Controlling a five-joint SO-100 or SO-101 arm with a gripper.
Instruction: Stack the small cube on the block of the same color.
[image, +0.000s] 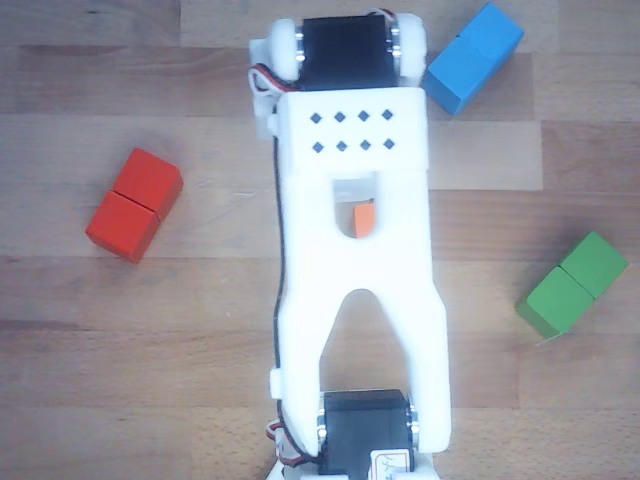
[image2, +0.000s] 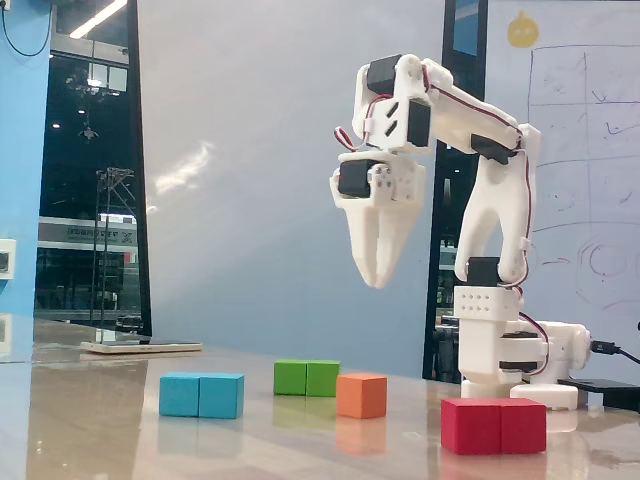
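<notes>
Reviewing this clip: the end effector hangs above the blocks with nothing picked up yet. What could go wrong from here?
The small cube sits close beside the green block, so a descending end effector could nudge green. No orange block shows; the red block is nearest in color, so a wrong target is possible. The arm hides most of the cube from above.
</notes>
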